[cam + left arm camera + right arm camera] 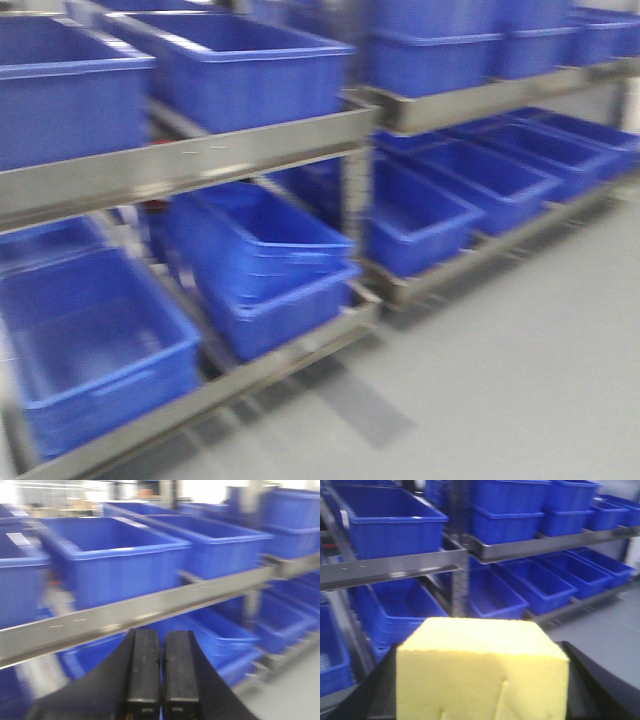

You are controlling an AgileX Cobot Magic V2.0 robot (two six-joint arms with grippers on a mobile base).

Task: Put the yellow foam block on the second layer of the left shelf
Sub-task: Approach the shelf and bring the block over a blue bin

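Right jaws are clamped on the yellow foam block (482,675). In the right wrist view dark fingers (372,695) flank it on both sides. The block fills the near, lower part of that view, w/ its pale top face lit and a couple of short slits in its near face. It's held in the air in front of the racks, not resting on any shelf. Left jaws are together: in the left wrist view we see two black pads (143,665) side by side w/ only a thin seam btwn them. Just beyond them a steel rail (150,605) runs across, w/ open blue bins (115,555) sitting on the level above it and more blue below. Past the block, the right wrist view shows a perforated upright post (457,580) where two rack sections meet, w/ bins on upper and lower levels both sides. The front view is blurred, but we make out the left shelf (180,165) near us and the right shelf (480,100) farther off. Two nested bins (265,265) sit tilted on the left shelf's lower level. Grey floor (520,350) lies at near right.
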